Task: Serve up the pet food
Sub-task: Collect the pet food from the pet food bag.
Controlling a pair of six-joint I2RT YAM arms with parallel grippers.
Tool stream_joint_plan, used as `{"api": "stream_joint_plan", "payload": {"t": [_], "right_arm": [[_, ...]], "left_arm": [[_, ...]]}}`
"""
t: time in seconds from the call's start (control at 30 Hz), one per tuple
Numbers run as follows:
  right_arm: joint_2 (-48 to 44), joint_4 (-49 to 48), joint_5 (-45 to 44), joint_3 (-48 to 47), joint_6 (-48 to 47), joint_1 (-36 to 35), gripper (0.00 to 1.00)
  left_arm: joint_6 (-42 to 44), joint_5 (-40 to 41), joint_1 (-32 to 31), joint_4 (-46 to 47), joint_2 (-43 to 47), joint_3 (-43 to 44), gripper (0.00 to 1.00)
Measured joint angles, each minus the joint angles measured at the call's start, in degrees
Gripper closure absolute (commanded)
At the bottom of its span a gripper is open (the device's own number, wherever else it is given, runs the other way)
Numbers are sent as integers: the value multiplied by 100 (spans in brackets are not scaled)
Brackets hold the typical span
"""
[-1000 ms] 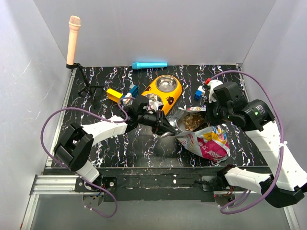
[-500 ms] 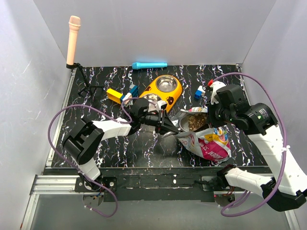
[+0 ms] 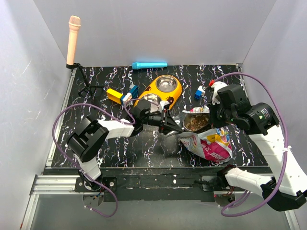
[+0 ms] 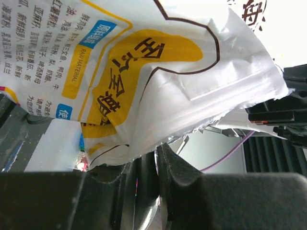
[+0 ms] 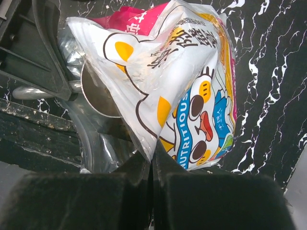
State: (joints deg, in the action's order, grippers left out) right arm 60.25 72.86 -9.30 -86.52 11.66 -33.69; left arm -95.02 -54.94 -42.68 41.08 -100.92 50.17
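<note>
Matt pet food (image 3: 194,122), glossy crinkled foil bag (image 3: 211,146), polished metal bowl insert (image 3: 166,83).

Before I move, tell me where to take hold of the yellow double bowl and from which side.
Pinch the double bowl's yellow rim at its far right edge, coming down from the right. That lip is bare; the left arm covers its near end and toy blocks crowd its left.

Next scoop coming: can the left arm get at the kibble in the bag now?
Likely yes: the right gripper pinches the bag rim; its mouth gapes toward the scoop in the left gripper, kibble exposed.
</note>
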Motion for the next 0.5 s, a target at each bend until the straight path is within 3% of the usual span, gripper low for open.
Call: {"api": "stream_joint_plan", "payload": {"t": [0.1,0.23,0.33,0.5], "right_arm": [[0,31,4,0,-4,-2,99],[0,76,-144,2,-42,39,99],[-11,153,-79,17,-26,24,99],[-72,201,-103,17,-26,31,99]], "left_arm": [[341,31,-55,-461,-7,186,100],[-382,-83,-162,664,-708,411,100],[168,74,-170,-234,-391,315,100],[70,13,-164,-205,-229,354,100]]}}
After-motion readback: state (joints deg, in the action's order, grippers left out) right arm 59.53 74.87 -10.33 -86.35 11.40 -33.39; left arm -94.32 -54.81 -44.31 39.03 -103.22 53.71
